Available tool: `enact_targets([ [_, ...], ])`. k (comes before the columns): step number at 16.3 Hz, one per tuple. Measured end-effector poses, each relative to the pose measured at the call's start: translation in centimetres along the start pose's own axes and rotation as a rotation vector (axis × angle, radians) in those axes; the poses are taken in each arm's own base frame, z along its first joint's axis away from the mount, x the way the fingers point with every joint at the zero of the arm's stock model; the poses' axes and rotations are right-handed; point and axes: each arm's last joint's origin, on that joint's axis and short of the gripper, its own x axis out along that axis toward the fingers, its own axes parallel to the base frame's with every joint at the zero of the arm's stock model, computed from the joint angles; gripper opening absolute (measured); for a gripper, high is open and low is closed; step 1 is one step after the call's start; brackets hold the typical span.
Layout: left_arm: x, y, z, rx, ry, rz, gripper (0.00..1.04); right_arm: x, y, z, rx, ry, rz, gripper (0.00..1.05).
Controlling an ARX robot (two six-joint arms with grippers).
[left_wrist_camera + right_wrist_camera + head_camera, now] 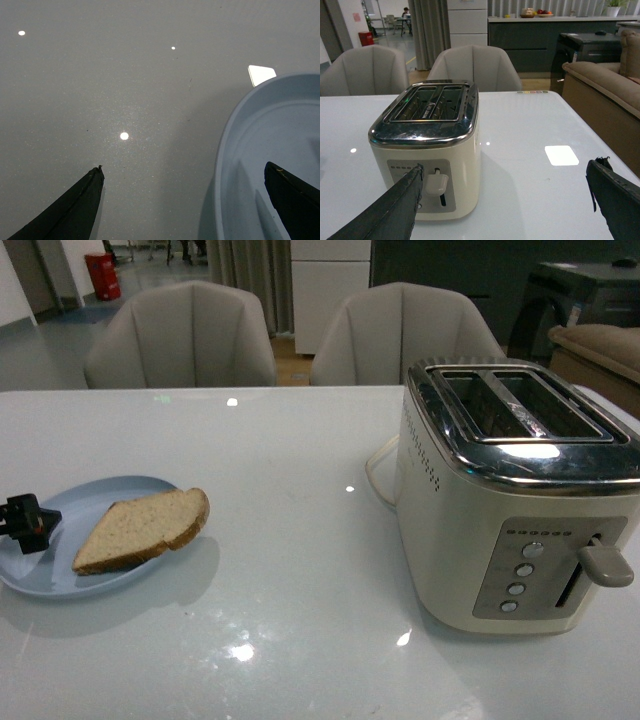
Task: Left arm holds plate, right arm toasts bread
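Observation:
The pale blue plate (55,580) lies at the table's left with the wedge of brown bread (140,530) on it, crust end over the right rim. My left gripper (25,523) is open at the plate's left edge. In the left wrist view, the left gripper (183,166) straddles the plate rim (225,150), one finger (295,200) over the plate and the other over the table. My right gripper (506,165) is open and empty, well above the table in front of the toaster (427,150). It is out of the front view.
The cream and chrome toaster (510,500) stands at the right with two empty slots, its lever (605,565) up and its cord (378,475) behind it. Two grey chairs (180,340) stand behind the table. A sofa (600,85) is beyond the table's right edge.

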Motion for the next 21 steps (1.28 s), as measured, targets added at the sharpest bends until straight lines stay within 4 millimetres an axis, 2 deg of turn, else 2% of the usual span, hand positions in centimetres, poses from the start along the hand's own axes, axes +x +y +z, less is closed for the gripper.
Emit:
enact_targets([
  [1, 0.0, 0.0, -0.1, 0.001, 0.0, 0.0, 0.98, 0.0, 0.0, 0.0, 0.0, 0.0, 0.0, 0.98],
  [3, -0.1, 0.0, -0.2, 0.002, -0.002, 0.011, 0.87, 0.0, 0.0, 0.0, 0.0, 0.0, 0.0, 0.98],
  [6, -0.4, 0.0, -0.7, 0.002, -0.002, 0.013, 0.55, 0.0, 0.0, 0.0, 0.0, 0.0, 0.0, 0.98],
  [9, -0.6, -0.5, -1.0, 0.005, 0.001, 0.005, 0.16, 0.0, 0.0, 0.0, 0.0, 0.0, 0.0, 0.98],
  [11, -0.8, -0.6, -0.4, -0.025, -0.014, 0.002, 0.04, 0.0, 0.0, 0.0, 0.0, 0.0, 0.0, 0.98],
  [14, -1.0, -1.3, -0.2, -0.046, 0.009, 0.006, 0.04, 0.0, 0.0, 0.0, 0.0, 0.0, 0.0, 0.98],
  [21, -2.8, -4.3, 2.2, -0.059, 0.074, -0.006, 0.03, 0.0, 0.0, 0.0, 0.0, 0.0, 0.0, 0.98],
])
